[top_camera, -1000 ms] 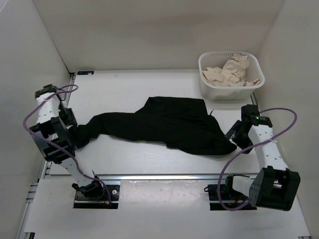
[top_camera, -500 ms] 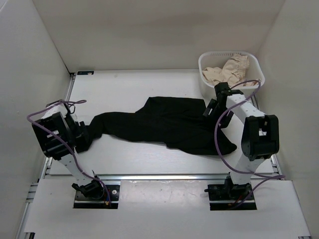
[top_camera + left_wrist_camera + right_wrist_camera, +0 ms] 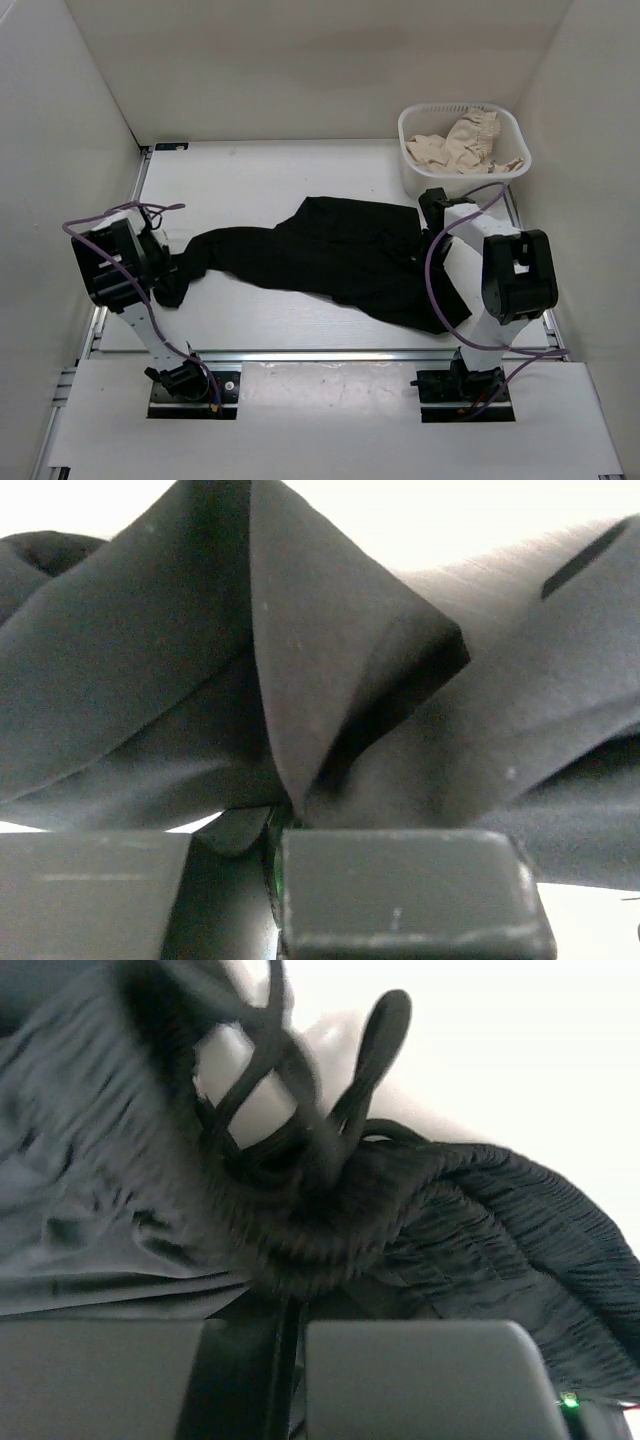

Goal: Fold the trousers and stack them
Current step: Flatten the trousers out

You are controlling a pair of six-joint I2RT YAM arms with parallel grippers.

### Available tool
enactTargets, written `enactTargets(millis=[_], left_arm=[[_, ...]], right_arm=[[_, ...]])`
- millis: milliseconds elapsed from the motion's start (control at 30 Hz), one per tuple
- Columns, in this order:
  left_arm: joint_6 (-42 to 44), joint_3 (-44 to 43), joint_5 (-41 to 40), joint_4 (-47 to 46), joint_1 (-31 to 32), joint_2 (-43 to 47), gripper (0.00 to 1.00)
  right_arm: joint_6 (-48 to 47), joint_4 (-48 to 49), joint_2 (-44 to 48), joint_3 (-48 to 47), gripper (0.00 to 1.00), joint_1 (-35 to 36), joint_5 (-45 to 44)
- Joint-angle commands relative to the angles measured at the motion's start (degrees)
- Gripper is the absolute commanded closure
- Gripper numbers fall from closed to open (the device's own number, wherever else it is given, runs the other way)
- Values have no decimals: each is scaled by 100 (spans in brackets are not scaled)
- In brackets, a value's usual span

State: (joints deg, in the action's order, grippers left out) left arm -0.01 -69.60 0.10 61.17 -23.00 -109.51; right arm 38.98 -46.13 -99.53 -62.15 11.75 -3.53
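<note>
A: Where did the trousers [image 3: 340, 255] lie?

B: Crumpled on the bench [image 3: 250, 170]. The waist end was just in front of the basket [image 3: 408, 128] and the legs trailed well away from it.

A: And the hands?

B: Both were clenched on cloth. The right hand [image 3: 292, 1350] pinched the ribbed waistband [image 3: 480, 1220] beside its drawstring [image 3: 300, 1090], near the basket. The left hand [image 3: 273, 845] nipped a fold at the leg end, farthest from the basket.

A: How should the fold have gone?

B: My judgement was to raise both ends together, hold the cloth taut and carry the legs toward the basket-side waist, edges matched. Both arms stood elbow-high, with the wrists low over the bench.
</note>
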Motion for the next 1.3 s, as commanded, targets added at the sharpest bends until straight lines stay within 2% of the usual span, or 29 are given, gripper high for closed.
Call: enactTargets(millis=[0, 167, 267, 333, 533, 667, 800, 867, 933, 967, 1067, 1100, 1200, 1267], left_arm=[[1, -359, -341, -166, -19, 96, 86], [1, -1765, -1046, -105, -423, 211, 86], [1, -2373, -1678, 123, -599, 351, 86], [1, -2426, -1968, 193, -652, 527, 86], [1, -2313, -2259, 580, -653, 703, 86], [1, -2198, -2260, 922, -653, 589, 86], [1, -1847, -2050, 1318, -653, 650, 86], [1, -1236, -1944, 1389, -653, 878, 73], [1, -698, -2005, 1389, -653, 1211, 53], [1, -321, -2005, 1389, -783, 1300, 40], [1, -229, -2005, 1021, -1143, 1432, 28], [1, -438, -2005, 1020, -1241, 1346, 24], [1, -974, -1629, 906, -1592, 951, 24], [1, -1038, -1539, 792, -1655, 740, 24]], right_arm=[[-153, -175, 47, -761, 100, -6, -226], [-523, -1134, 415, -2728, 100, -6, -780], [-593, -1495, 969, -2961, 100, -67, -1001], [-664, -1661, 1442, -2803, 100, -251, -1001], [-717, -1724, 2543, -1565, 100, -831, -1185], [-717, -1934, 2929, -932, 100, -1253, -1185], [-313, -2137, 3447, 129, 99, -1386, -1185], [-32, -2190, 3659, 631, 62, -1386, -1185], [214, -2251, 3966, 1298, 12, -1543, -1185], [293, -2330, 4185, 1424, 8, -1596, -1255], [592, -2392, 4581, 1443, 3, -1764, -1606], [593, -2340, 4582, 1364, 3, -1842, -1703], [655, -1964, 4346, 1232, 3, -1843, -1756], [593, -1682, 3944, 1284, 3, -1895, -1635]])
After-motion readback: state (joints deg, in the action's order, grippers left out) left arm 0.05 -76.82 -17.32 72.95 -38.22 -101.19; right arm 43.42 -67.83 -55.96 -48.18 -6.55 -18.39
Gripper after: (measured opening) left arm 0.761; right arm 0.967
